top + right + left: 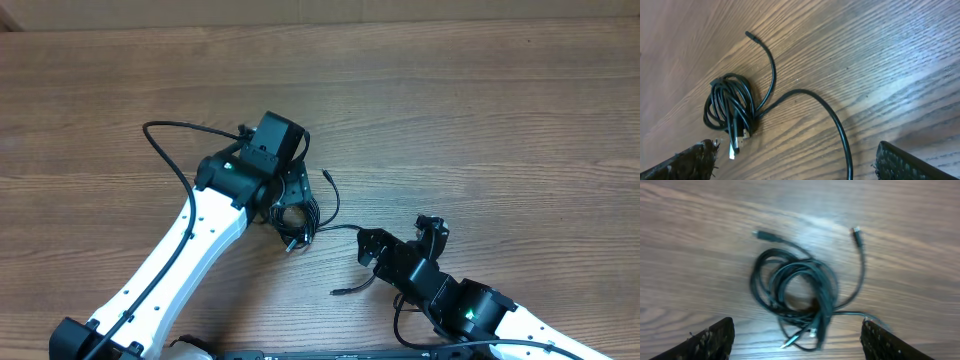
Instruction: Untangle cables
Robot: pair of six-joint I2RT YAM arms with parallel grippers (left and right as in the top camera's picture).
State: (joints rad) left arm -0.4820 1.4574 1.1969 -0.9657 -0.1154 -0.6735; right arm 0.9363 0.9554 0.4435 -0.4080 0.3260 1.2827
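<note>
The cables lie on the wooden table as a tangled coil of thin black cords. Two plug ends stick out at the far side, and metallic tips point toward my left gripper. That gripper hovers well above the coil, open and holding nothing. From overhead the coil is partly hidden under the left gripper. My right gripper is open, and one loose cord runs on the table between its fingers, apart from both. The coil sits to its left. Overhead, the right gripper is right of the coil.
The left arm's own thicker black cable arcs over the table to the left of its wrist. A loose cord end lies near the right arm's forearm. The table's far edge runs along the top.
</note>
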